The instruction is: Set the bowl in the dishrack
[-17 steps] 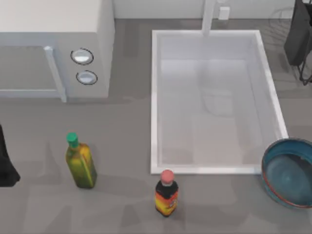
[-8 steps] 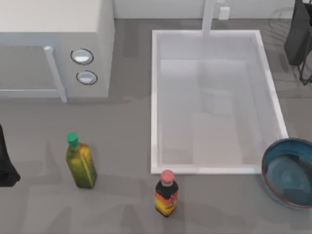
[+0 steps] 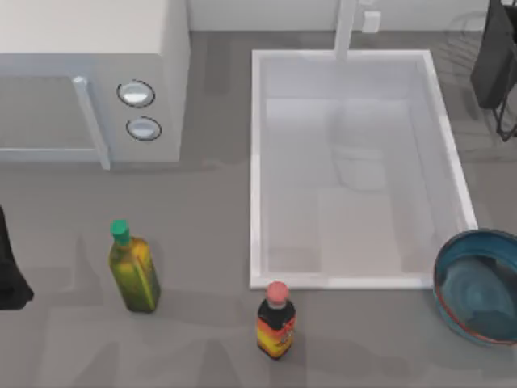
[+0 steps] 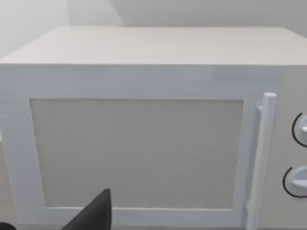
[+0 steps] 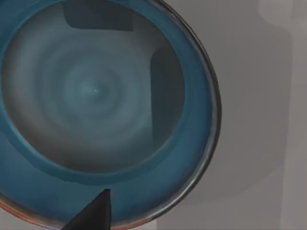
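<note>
The bowl [image 3: 478,287] sits on the grey counter at the front right, just past the sink's front right corner. It is teal-blue inside with a thin reddish-brown rim. In the right wrist view the bowl [image 5: 96,96] lies directly below, and a dark part of my right gripper [image 5: 93,213] hangs over its rim. A dark shape shows at the back right. Thin wires of the dishrack [image 3: 468,28] show beside it at the back right corner. My left arm [image 3: 8,271] stays parked at the left edge.
A big white sink basin [image 3: 258,162] fills the middle right, with a faucet [image 3: 347,24] behind it. A white microwave [image 3: 89,73] stands at the back left. An olive-green bottle [image 3: 133,271] and a dark red-capped bottle [image 3: 275,322] stand near the front.
The faint shadow in the sink has moved. The bowl and bottles have stayed put.
</note>
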